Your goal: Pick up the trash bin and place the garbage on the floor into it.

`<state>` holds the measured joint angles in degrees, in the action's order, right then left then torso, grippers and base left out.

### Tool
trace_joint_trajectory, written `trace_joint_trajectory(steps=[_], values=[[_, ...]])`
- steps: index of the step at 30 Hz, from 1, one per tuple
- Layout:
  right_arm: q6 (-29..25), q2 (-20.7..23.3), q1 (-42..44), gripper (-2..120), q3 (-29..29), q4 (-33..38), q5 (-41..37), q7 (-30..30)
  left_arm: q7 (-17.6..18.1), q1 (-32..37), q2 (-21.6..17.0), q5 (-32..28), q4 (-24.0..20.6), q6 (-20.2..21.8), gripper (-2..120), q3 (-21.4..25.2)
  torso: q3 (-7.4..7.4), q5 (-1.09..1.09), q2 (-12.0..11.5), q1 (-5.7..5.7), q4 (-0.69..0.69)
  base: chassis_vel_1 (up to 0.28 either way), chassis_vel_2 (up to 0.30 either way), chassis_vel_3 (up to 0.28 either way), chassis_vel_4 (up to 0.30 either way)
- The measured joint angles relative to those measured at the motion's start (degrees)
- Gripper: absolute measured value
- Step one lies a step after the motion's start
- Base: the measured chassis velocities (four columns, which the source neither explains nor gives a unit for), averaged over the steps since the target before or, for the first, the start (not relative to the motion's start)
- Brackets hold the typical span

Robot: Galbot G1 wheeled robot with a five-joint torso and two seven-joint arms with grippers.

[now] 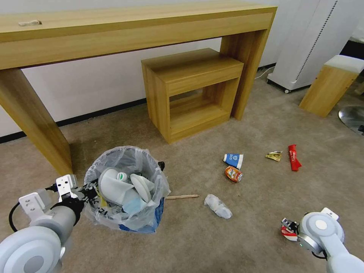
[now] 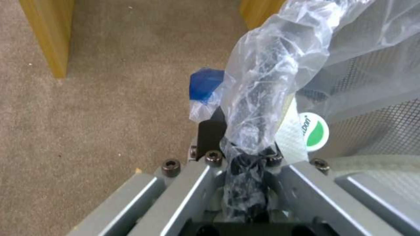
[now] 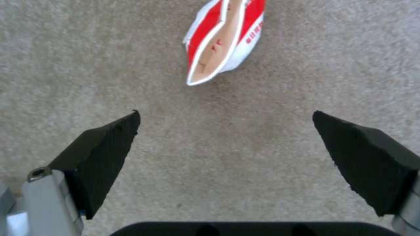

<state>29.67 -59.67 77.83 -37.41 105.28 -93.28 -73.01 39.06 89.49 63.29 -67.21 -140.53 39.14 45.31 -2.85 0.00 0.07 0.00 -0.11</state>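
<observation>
The trash bin (image 1: 127,189) stands on the beige floor (image 1: 212,242), lined with a crinkled clear bag, blue low down. White slippers (image 1: 117,185) lie inside it. My left gripper (image 1: 90,191) is shut on the bin's bagged rim (image 2: 262,98), seen close in the left wrist view. My right gripper (image 1: 287,224) hangs open (image 3: 225,113) just above the carpet, and a flattened red-white paper cup (image 3: 225,39) lies just beyond its fingertips. Loose garbage lies between: blue-white cup (image 1: 233,160), orange can (image 1: 233,174), tissue wad (image 1: 217,206), stick (image 1: 182,196), yellow wrapper (image 1: 274,156), red wrapper (image 1: 293,157).
A long wooden console table (image 1: 113,30) spans the back wall, its leg (image 1: 38,125) close behind the bin. A small wooden shelf unit (image 1: 191,91) stands under it. A white appliance (image 1: 311,41) and a white-topped wooden stool (image 1: 330,85) stand at the back right.
</observation>
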Motion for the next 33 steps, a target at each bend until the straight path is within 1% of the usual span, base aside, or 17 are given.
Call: trace_joint_trajectory(steps=[9, 17, 20, 26, 33], values=[[-0.38, -2.42, -2.54, 100, -0.83, -2.54, 0.05, 1.48, -0.14, 0.86, -0.23, -0.12, -0.48, -0.02, 1, 1.10, 0.00, 0.00, 0.00, 0.00, 0.00, 0.000, 0.000, 0.000, 0.000], [-0.66, -2.86, -4.31, 100, -1.20, -4.89, 0.96, 2.57, -0.24, 0.85, -0.39, -0.48, -0.46, -0.04, 1, 1.49, 0.00, 0.00, 0.00, 0.00, 0.00, 0.000, 0.000, 0.000, 0.000], [-0.67, -3.09, -5.86, 100, -1.53, -6.85, 1.13, 4.03, -0.27, 0.67, -0.42, -0.49, -0.25, -0.05, 1, 1.20, 0.00, 0.00, 0.00, 0.00, 0.00, 0.000, 0.000, 0.000, 0.000], [-0.67, -3.54, -7.25, 100, -1.87, -7.71, 1.27, 5.46, -0.29, 0.37, -0.64, -0.49, 0.01, -0.05, 1, 1.08, 0.00, -0.01, 0.00, 0.00, 0.00, 0.000, 0.000, 0.000, 0.000], [-0.99, -4.02, -9.29, 100, -2.03, -10.37, 3.03, 7.03, -0.38, 0.37, -0.81, -0.53, 0.17, -0.05, 1, 1.04, 0.00, -0.01, 0.00, 0.00, 0.00, 0.000, 0.000, 0.000, 0.000]])
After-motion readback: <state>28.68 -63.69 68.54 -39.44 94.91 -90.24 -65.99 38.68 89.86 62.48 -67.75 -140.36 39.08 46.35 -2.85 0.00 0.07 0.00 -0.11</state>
